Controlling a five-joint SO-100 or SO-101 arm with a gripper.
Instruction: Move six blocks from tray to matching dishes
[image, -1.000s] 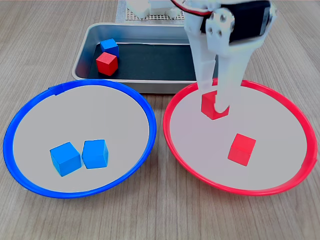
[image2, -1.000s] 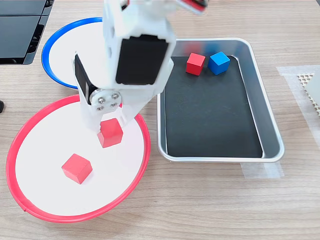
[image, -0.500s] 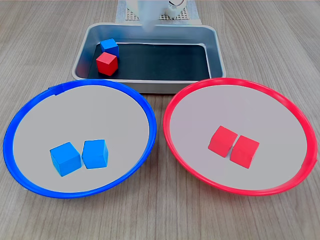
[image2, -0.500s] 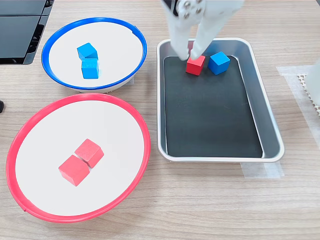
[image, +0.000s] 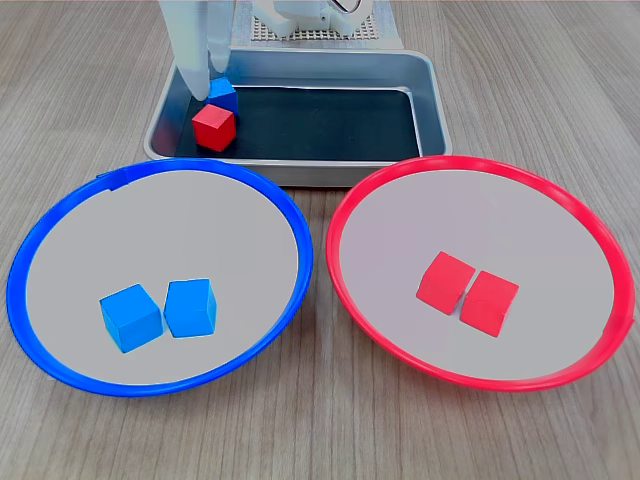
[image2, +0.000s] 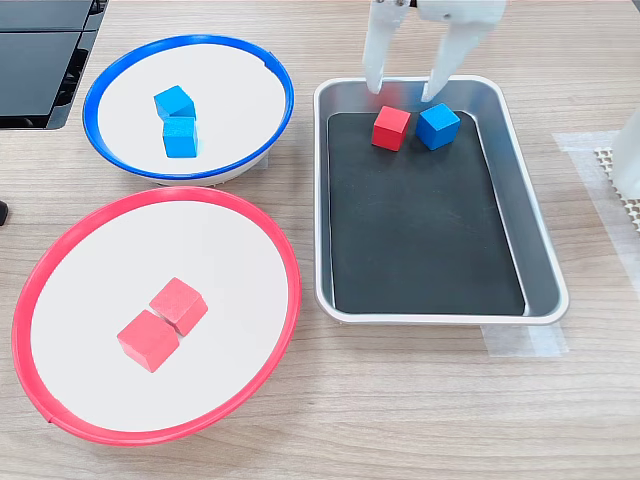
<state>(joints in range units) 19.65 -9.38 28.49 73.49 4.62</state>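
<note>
The silver tray (image: 300, 172) (image2: 420, 230) holds one red block (image: 214, 127) (image2: 391, 128) and one blue block (image: 220, 93) (image2: 438, 125), side by side at one end. My gripper (image: 207, 85) (image2: 408, 85) hangs open just above and behind those two, fingertips apart and holding nothing. Two blue blocks (image: 131, 317) (image: 190, 307) lie in the blue-rimmed dish (image: 150, 230) (image2: 220, 90). In the red-rimmed dish (image: 480, 220) (image2: 130, 260), two red blocks (image: 445, 282) (image: 489, 302) touch each other.
Everything rests on a wooden table. The arm's white base and a mesh pad (image: 310, 25) stand behind the tray. A black object (image2: 40, 50) lies at the second exterior view's top left. Clear tape (image2: 520, 340) sits by the tray's near edge.
A second ago the gripper held a red block over the red dish. That block now lies beside the other red one, and the gripper has swung to the tray's occupied end, open.
</note>
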